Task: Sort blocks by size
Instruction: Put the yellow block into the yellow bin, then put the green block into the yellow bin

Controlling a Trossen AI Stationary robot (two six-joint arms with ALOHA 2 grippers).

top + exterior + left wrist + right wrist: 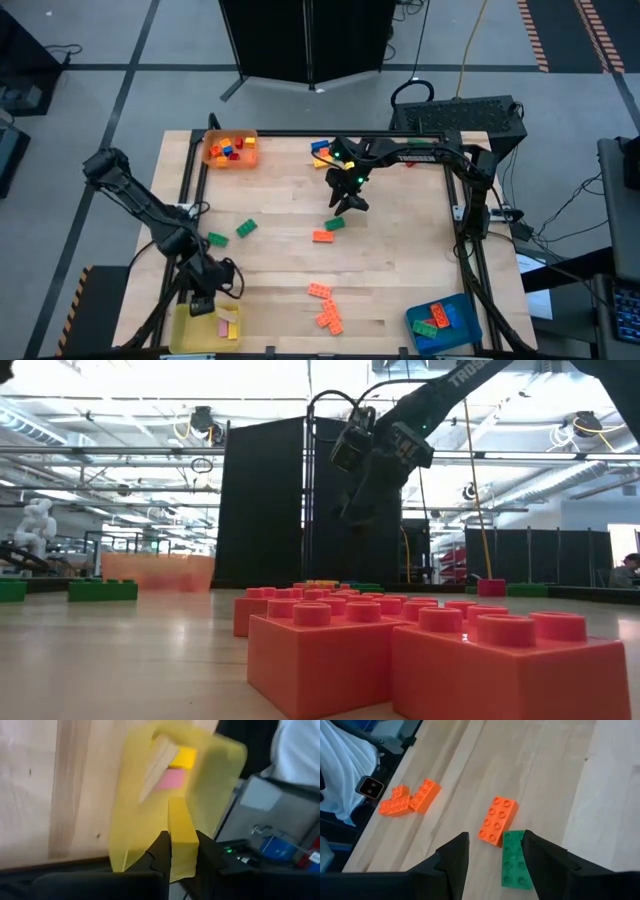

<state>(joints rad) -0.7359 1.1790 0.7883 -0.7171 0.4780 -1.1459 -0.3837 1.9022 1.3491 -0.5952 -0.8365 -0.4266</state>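
1. A wooden table point(400, 290) carries three trays: an orange tray point(231, 150) at upper left of the overhead picture, a yellow tray point(204, 328) at lower left and a blue tray point(443, 321) at lower right, each with bricks inside.
2. Loose bricks lie scattered: two green bricks point(232, 233) left of centre and a cluster of orange bricks point(324, 307) at lower centre, which fills the foreground of the table-level picture.
3. The left gripper point(202, 303) hangs over the yellow tray, its fingers pinching a yellow brick point(181, 840); a pink brick point(169, 779) lies in the tray beyond it.
4. The right gripper point(347, 206) hovers above the table's middle with its fingers spread and nothing between them.
5. Just below it lie an orange brick point(497, 819) and a green brick point(514, 858), touching each other; the green one sits between the spread fingers in the wrist picture, the orange one just beyond.
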